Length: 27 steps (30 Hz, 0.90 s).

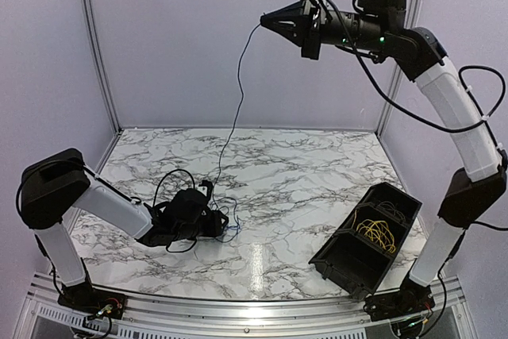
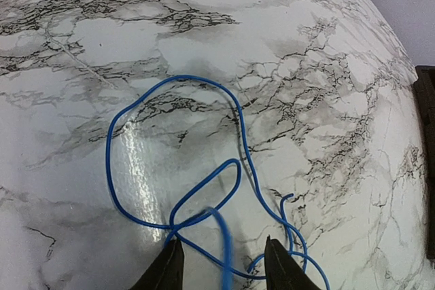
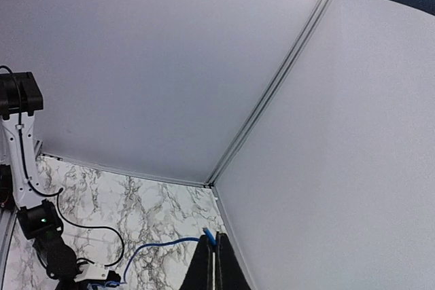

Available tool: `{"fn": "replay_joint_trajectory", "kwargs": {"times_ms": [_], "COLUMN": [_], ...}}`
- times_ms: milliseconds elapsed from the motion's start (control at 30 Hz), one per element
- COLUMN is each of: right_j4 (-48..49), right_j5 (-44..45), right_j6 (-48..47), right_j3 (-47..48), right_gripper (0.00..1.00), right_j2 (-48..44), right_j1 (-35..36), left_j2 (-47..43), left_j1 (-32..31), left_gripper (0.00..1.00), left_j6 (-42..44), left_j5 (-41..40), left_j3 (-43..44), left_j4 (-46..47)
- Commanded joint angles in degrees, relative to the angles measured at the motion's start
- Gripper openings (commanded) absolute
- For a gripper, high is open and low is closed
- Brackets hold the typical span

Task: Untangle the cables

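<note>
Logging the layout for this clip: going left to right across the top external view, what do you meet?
the left end effector low over the table → the blue cable rising from the table → the right end effector held high, shut on the cable's end → the black bin holding yellow cables

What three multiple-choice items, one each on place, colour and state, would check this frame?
1. Where do the yellow cables lie?
A) in the black bin
B) spread on the marble
C) draped over an arm

2. What colour is the cable that the raised right gripper holds?
A) yellow
B) blue
C) black

3. How do the right gripper's jaws stand?
A) wide open
B) shut on the cable
C) out of view

Answers:
1 A, the yellow loops sit inside the bin at the right.
2 B, the right wrist view shows blue at the fingertips.
3 B, the fingers meet with the cable's end pinched between them.
</note>
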Motion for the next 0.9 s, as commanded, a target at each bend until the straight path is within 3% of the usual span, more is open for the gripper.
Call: {"fn": "replay_joint_trajectory", "kwargs": {"times_ms": [0, 200, 500, 667, 867], "right_j4": [0.4, 0.4, 6.7, 9.6, 12.6], "right_j5": [1.4, 2.2, 4.2, 3.7, 0.2], "right_j6": [1.3, 1.9, 2.2, 1.7, 4.2], "right_j3": [5.1, 2.0, -30.2, -43.5, -47.4], "right_gripper": [0.0, 0.0, 0.0, 0.0, 0.0], "right_j2": [-1.5, -4.9, -15.6, -17.2, -17.1], "right_j1": [-4.5, -11.0, -16.2, -16.3, -16.2], "left_j2": [2.8, 1.7, -2.7, -11.6, -25.5], "left_j1": [0.2, 0.3, 0.6, -0.6, -5.3], "left_gripper": [0.43, 0.43, 0.4, 0.53, 0.62], "left_j6": [1.3, 2.3, 5.2, 9.3, 26.2], "left_j5": [0.2, -0.8, -3.8, -7.5, -8.8], "left_j3": [-0.9, -1.4, -3.4, -6.6, -11.2], "left_j4": [-4.3, -4.3, -4.3, -3.6, 2.1]}}
